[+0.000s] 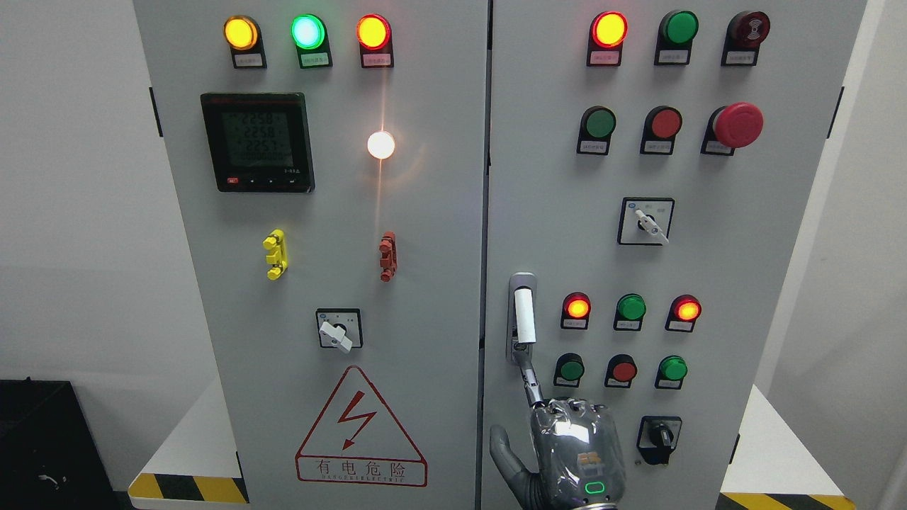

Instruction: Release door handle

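Bright, even light; sharp focus; white lamp point(381, 144) flares w/ vertical streak.

- cabinet door point(708, 283): painted sheet metal, smooth matt grey
- door handle point(524, 315): smooth white grip on a brushed silvery metal plate
- right hand point(575, 453): glossy metallic-grey shell catching reflections, dark jointed finger
- mushroom button point(738, 125): shiny red plastic
- pilot lamps point(609, 29): translucent glossy lenses
- warning sticker point(361, 431): flat printed label
- meter point(256, 142): black plastic frame, glassy screen
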Action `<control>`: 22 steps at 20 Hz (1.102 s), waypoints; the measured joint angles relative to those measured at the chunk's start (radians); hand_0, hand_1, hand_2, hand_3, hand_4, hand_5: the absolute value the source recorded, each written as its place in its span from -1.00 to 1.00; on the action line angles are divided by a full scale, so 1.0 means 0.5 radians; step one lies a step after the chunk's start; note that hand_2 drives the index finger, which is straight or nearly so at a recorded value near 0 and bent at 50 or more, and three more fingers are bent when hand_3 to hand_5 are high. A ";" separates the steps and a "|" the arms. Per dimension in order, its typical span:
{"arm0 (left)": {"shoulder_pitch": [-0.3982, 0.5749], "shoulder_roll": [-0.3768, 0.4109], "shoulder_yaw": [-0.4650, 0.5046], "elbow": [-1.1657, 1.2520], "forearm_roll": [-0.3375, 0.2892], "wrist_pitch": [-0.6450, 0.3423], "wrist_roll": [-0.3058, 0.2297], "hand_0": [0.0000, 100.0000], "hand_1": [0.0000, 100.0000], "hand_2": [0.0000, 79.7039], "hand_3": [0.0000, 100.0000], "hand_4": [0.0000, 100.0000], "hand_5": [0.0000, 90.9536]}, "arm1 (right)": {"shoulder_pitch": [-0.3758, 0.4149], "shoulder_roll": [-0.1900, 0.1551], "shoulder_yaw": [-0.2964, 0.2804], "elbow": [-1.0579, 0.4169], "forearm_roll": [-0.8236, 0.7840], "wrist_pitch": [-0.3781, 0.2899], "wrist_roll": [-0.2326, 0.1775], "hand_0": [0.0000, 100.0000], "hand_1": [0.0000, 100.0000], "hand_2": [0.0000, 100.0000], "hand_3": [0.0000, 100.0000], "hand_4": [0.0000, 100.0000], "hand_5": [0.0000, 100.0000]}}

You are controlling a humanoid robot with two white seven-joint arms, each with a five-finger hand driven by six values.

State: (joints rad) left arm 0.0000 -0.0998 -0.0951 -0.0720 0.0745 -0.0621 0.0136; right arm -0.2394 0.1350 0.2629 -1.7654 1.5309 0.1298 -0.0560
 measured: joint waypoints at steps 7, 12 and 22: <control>0.000 0.000 0.000 0.000 0.000 0.000 0.000 -0.76 0.11 -1.00 -1.00 -1.00 -1.00 | 0.002 0.000 0.000 0.015 0.000 0.000 0.010 0.07 -0.46 -0.72 1.00 0.93 0.96; 0.000 0.000 0.000 0.000 0.000 0.000 0.000 -0.76 0.11 -1.00 -1.00 -1.00 -1.00 | 0.002 0.000 -0.001 0.020 0.000 0.000 0.003 0.07 -0.46 -0.72 1.00 0.93 0.96; 0.000 0.000 0.000 0.000 0.000 0.000 0.000 -0.76 0.11 -1.00 -1.00 -1.00 -1.00 | 0.003 0.000 0.000 0.025 0.000 0.000 -0.004 0.07 -0.46 -0.71 1.00 0.93 0.95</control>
State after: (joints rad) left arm 0.0000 -0.0998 -0.0951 -0.0719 0.0747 -0.0621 0.0136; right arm -0.2379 0.1350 0.2630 -1.7530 1.5310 0.1298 -0.0581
